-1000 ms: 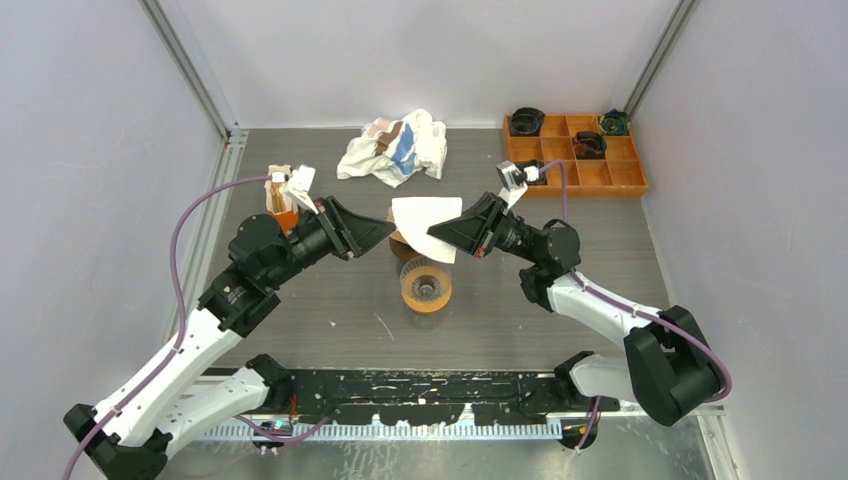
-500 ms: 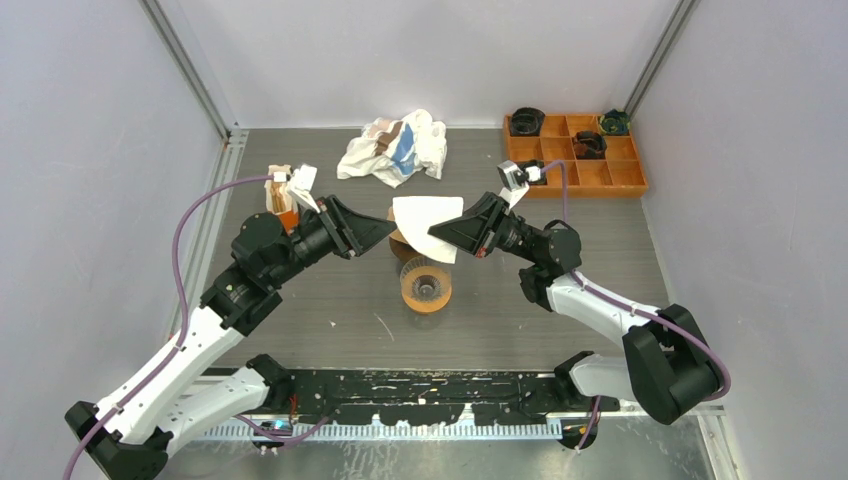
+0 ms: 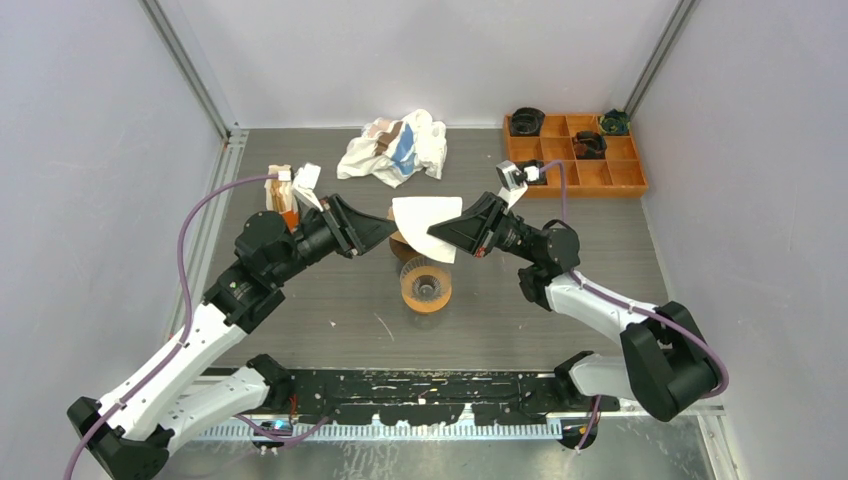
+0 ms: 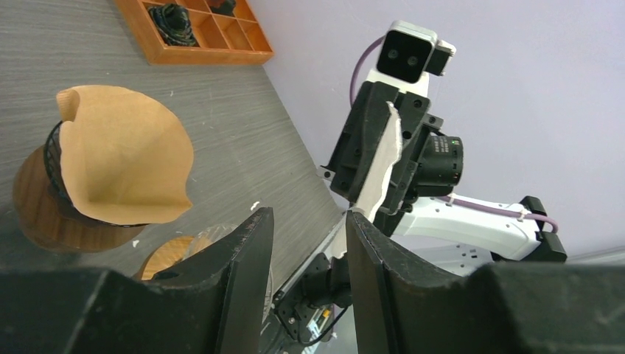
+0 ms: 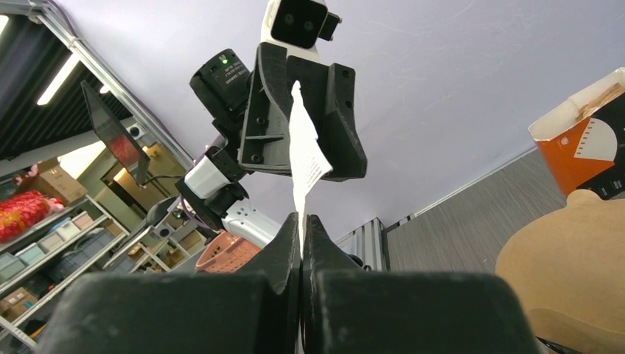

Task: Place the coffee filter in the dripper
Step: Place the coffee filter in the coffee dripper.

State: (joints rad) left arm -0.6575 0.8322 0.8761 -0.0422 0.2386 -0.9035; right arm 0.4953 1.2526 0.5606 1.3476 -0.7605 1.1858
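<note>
A white coffee filter [image 3: 425,220] hangs over the table's middle, pinched by its edge in my shut right gripper [image 3: 432,233]. In the right wrist view the filter [image 5: 304,155] rises from my right gripper [image 5: 301,219] into the gap of the facing left gripper. My left gripper [image 3: 388,232] is open, and in its own view [image 4: 308,221] the jaws stand apart with the filter [image 4: 383,158] edge-on just past them. The orange and clear dripper [image 3: 426,286] sits on the table just below. A brown filter [image 4: 121,166] sits in a wire dripper on a wooden base [image 3: 400,247] behind it.
A crumpled white, blue and brown bag [image 3: 395,148] lies at the back centre. An orange compartment tray [image 3: 600,176] holding black parts stands at the back right. An orange carton [image 3: 282,200] with brown filters stands at the left, behind my left arm.
My left gripper has crept slightly right toward the white filter. The right arm and the filter have not moved.
</note>
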